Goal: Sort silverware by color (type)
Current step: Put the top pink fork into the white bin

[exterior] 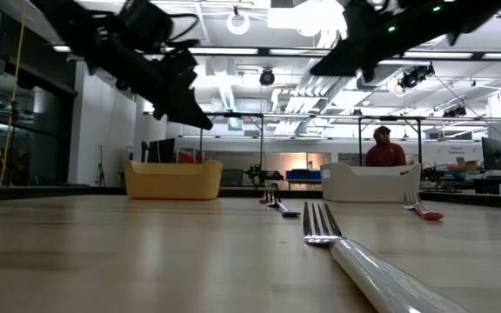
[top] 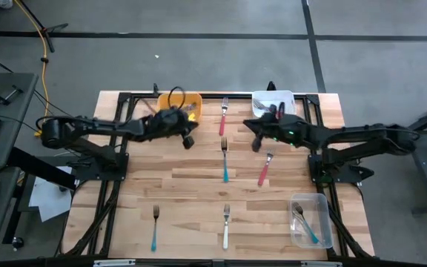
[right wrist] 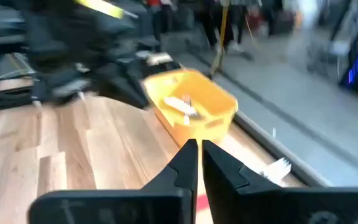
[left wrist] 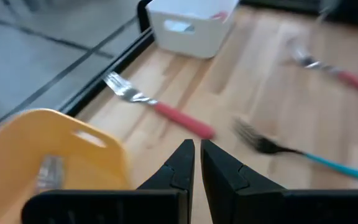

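Five forks lie flat on the wooden table: a red-handled fork (top: 222,119) at the far middle, a teal one (top: 225,162) below it, a second red one (top: 264,170), a teal one (top: 155,227) and a white one (top: 226,227) near the front edge. My left gripper (top: 189,140) hovers shut and empty beside the yellow bin (top: 187,106), left of the far red fork (left wrist: 166,112) and the middle teal fork (left wrist: 303,155). My right gripper (top: 256,143) hovers shut and empty in front of the white bin (top: 273,101).
The yellow bin (right wrist: 194,102) holds a fork. The white bin also shows in the left wrist view (left wrist: 191,22). A clear bin (top: 308,219) at the near right holds a teal fork. Black frame rails run along the table's edges. A person (exterior: 383,148) stands beyond the far edge.
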Action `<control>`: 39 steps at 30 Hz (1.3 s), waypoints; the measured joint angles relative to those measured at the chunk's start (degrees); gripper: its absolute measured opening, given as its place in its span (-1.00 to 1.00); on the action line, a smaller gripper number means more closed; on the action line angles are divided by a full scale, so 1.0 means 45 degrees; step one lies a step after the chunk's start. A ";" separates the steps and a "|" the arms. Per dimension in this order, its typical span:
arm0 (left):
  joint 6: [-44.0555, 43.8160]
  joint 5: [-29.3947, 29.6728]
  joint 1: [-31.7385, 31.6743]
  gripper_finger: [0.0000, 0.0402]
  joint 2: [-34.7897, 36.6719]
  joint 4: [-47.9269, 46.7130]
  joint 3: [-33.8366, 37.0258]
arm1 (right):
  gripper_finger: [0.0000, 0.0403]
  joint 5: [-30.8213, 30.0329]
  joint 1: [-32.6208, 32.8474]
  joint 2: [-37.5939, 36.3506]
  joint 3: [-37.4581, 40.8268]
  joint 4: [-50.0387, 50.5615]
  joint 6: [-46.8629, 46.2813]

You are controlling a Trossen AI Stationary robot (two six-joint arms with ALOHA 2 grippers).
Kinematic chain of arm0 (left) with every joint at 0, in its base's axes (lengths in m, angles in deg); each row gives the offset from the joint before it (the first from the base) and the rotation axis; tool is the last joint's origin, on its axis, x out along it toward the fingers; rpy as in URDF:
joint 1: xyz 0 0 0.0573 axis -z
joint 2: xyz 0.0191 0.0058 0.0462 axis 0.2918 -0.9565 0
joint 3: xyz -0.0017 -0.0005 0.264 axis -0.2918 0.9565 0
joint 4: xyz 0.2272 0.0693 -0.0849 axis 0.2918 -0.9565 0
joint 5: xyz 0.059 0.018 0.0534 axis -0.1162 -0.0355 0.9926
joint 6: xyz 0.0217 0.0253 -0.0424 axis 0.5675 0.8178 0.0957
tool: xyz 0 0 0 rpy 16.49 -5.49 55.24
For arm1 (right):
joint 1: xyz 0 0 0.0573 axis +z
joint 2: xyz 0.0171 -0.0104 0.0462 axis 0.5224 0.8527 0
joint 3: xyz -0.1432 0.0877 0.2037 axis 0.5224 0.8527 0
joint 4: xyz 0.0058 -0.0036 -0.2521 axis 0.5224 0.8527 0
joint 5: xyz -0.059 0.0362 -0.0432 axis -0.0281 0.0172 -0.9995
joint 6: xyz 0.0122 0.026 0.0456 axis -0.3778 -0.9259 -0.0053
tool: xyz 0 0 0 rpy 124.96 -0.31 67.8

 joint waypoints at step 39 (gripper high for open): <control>-0.1386 0.0291 0.1743 -0.91 0.0936 0.3673 0.2882 | -0.18 0.3000 -0.4377 1.4240 -1.3523 1.1460 -0.7189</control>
